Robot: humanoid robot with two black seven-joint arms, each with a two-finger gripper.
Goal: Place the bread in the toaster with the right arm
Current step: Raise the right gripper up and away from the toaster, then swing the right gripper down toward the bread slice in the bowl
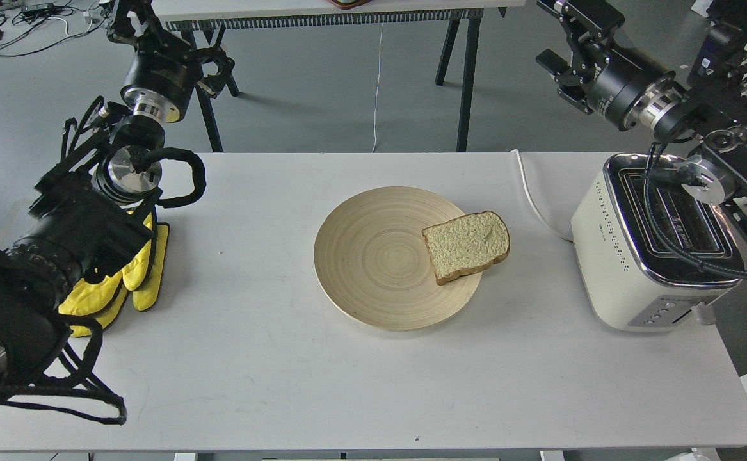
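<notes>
The bread (466, 245) is a tan slice with a brown crust. It lies flat on the right rim of a round wooden plate (373, 256) in the middle of the white table. The cream toaster (629, 256) stands at the table's right end, with its chrome top and two empty slots showing. My right gripper (557, 38) is open and empty. It is raised beyond the table's far edge, above and left of the toaster and far from the bread. My left gripper (168, 38) is open and empty, high at the far left.
Yellow gloves (133, 275) lie at the left under my left arm. The toaster's white cord (533, 205) runs across the table between plate and toaster. Another table's legs (466, 83) stand behind. My right arm's cables (680, 250) hang over the toaster top.
</notes>
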